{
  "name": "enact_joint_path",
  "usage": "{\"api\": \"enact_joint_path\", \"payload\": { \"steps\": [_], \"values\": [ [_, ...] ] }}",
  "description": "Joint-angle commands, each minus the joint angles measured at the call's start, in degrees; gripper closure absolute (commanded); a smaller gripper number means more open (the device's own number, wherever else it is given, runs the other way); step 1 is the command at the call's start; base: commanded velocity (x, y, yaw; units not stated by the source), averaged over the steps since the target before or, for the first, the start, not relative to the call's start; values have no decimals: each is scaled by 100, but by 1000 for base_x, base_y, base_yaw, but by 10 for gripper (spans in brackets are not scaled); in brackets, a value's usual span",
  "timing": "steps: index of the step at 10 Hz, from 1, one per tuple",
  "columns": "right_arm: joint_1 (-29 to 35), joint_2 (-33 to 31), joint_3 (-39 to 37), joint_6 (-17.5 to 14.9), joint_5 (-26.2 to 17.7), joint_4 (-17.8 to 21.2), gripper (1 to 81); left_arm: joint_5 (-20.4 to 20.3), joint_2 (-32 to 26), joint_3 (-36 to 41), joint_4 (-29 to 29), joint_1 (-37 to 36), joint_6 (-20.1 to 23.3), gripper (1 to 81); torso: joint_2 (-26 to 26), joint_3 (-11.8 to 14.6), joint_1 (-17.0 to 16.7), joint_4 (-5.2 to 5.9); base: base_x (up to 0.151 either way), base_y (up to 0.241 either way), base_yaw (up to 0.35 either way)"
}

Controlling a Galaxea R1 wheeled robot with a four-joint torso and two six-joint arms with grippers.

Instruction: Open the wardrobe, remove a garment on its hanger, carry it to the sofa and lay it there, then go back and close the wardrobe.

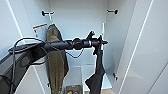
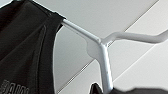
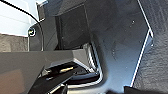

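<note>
The wardrobe [image 1: 80,17] stands open, its white inside facing me. My left gripper [image 1: 101,42] reaches into it from the left and is shut on the white hanger [image 1: 103,30]. The black garment [image 1: 96,75] hangs from the hanger below the gripper, clear of the black hooks. Up close in the left wrist view, the hanger [image 2: 100,47] has its neck and arms bare, with the garment [image 2: 22,50] draped over one arm. My right gripper [image 3: 56,75] lies close against the robot's dark body.
An olive-brown jacket [image 1: 56,65] hangs from the left hook [image 1: 46,12]. The right hook [image 1: 112,11] is bare. The right door [image 1: 145,50] and left door [image 1: 10,25] stand open. A box [image 1: 73,88] with coloured items sits on the wardrobe floor.
</note>
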Motion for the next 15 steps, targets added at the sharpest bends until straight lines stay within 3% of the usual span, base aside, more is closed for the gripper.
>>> {"api": "enact_joint_path", "payload": {
  "steps": [1, 8, 15],
  "values": [
    [143, 48, 55, -26, -307, -39, 10, -227, -9, 127, 166, -1062, 100, 811, 0, 0, 0, 0, -118, 0, 0],
    [169, 66, 55, -26, -307, -48, 10, -605, -404, 927, 333, -605, 109, 811, 0, 0, 0, 0, -118, -40, 0],
    [160, 57, 55, -26, -307, -39, 10, -683, -457, 1120, 517, -306, 109, 811, -5, 2, -9, 0, 0, 0, 0]
  ]
}}
